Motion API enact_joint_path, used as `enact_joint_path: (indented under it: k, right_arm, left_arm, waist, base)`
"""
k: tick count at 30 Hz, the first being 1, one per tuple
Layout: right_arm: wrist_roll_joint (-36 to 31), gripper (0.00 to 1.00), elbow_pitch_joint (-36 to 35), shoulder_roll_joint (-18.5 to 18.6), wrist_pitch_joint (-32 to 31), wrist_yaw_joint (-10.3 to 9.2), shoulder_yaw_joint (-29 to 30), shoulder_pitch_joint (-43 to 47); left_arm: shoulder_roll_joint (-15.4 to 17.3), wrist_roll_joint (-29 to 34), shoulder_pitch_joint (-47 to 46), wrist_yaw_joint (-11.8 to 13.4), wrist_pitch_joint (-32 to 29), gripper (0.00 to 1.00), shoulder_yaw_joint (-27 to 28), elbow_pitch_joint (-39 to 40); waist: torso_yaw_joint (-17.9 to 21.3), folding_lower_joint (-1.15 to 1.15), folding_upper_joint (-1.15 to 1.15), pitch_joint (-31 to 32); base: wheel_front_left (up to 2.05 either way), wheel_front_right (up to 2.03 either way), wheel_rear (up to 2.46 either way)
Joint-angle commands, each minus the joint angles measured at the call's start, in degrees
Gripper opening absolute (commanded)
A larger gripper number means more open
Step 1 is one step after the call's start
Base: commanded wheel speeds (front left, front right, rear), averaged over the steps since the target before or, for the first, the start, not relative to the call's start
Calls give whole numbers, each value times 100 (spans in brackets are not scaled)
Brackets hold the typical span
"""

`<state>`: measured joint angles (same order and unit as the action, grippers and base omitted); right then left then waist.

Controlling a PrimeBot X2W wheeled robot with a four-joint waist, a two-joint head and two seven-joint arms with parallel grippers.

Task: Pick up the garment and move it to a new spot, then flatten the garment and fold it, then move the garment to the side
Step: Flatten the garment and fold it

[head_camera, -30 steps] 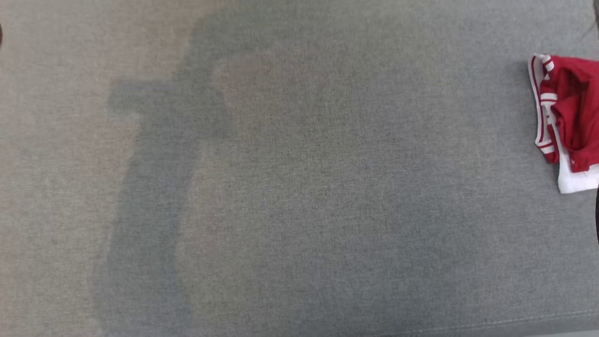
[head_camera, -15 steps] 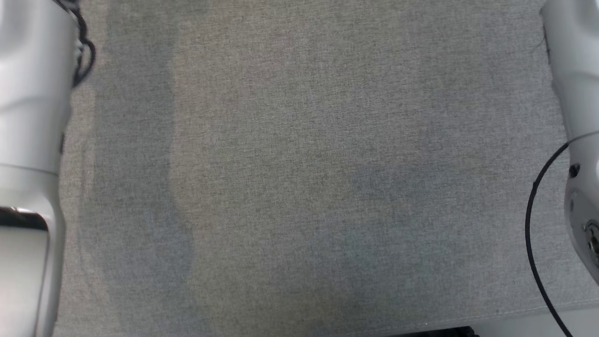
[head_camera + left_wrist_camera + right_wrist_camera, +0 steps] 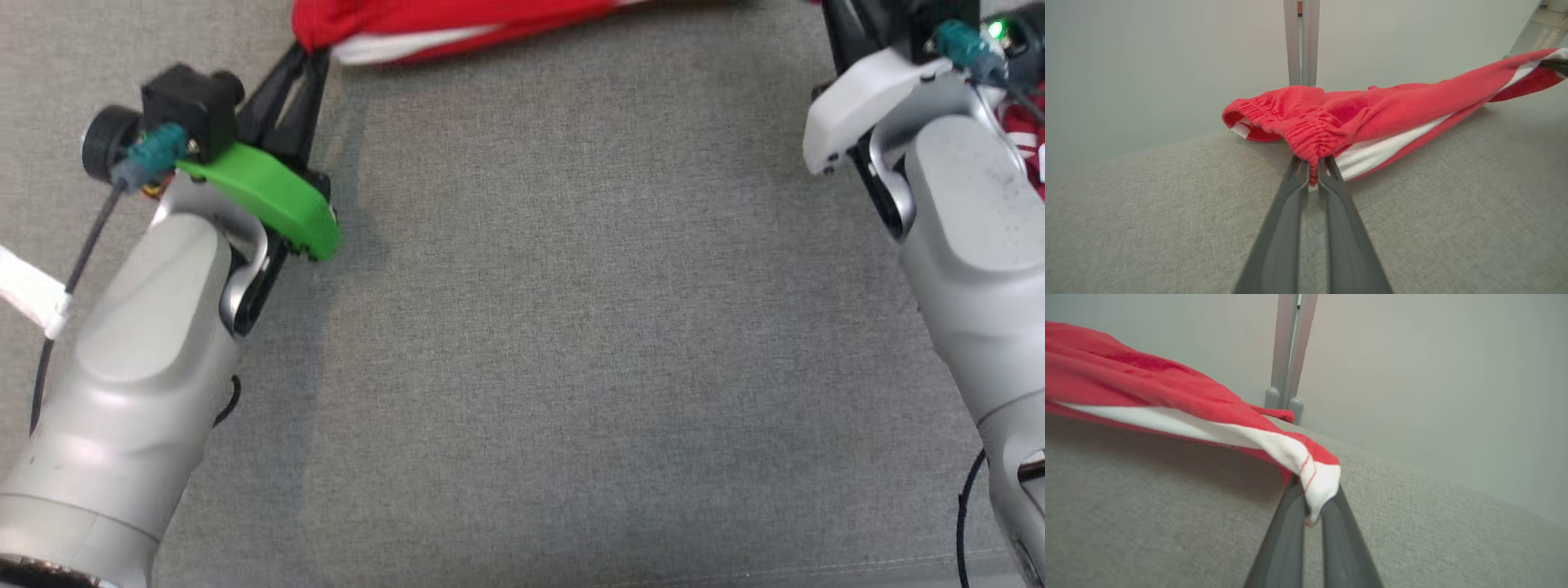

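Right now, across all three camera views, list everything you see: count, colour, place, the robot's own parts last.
garment: one, red and white, stretched between both pincers
fabric surface: one, grey, beneath the garment
upright rails: two, pale grey, side by side beyond the surface
wall: one, pale, behind the rails
left pincer: one, dark grey, shut on the garment's red elastic edge
right pincer: one, dark grey, shut on the garment's white edge

The grey fabric surface [image 3: 571, 343] lies free in the middle, the garment [image 3: 424, 18] stretched low across its far side bars the way, and an upright post [image 3: 1301, 45] stands, it seems, just behind.
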<state>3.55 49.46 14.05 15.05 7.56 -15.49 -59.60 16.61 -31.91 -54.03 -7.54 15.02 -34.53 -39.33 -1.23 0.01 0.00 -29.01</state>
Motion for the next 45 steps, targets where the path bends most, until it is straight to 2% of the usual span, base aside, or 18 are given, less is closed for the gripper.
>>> enact_joint_path:
  k: [1,6,11,21,23,28,36,41,45]
  right_arm:
    - [141,0,21,147,14,-15,-173,190]
    - [608,0,134,505,13,-16,-859,604]
    - [1465,0,126,843,-32,-18,-1853,1041]
    - [2778,0,-495,1696,-355,-20,-3206,1775]
    - [3095,0,-747,1976,-414,-21,-3435,2005]
    - [3482,0,-1246,2533,-455,-23,-3646,2436]
    - [3762,0,-2210,3295,-652,-33,-3754,3246]
    - [3778,0,-2754,3760,-823,-38,-3445,3570]
    - [3614,0,-2999,3876,-973,-50,-3106,3535]
  left_arm:
    - [151,32,218,16,16,0,-95,20]
    - [384,77,699,17,16,0,-433,116]
    - [451,64,1207,18,17,0,-617,205]
    - [650,93,2232,18,9,0,-847,489]
    - [700,135,2566,22,9,0,-889,624]
    - [794,154,3144,36,6,0,-935,917]
    - [971,14,4071,251,-47,0,-1058,1610]
    - [1094,-35,4365,404,-197,0,-1112,2161]
    - [1094,-43,4207,528,-261,0,-1030,2416]
  waist:
    - [-46,-1,0,458]
    - [-24,-1,0,890]
    - [9,-1,0,1395]
    - [60,-1,0,2140]
    - [57,-1,0,2333]
    - [37,-1,0,2635]
    - [66,-1,0,2894]
    - [-6,-1,0,2787]
    - [-124,-1,0,2627]
  base:
    - [0,0,0]
    - [0,0,0]
    - [0,0,0]
    - [0,0,0]
    - [0,0,0]
    - [0,0,0]
    - [0,0,0]
    - [0,0,0]
    - [0,0,0]
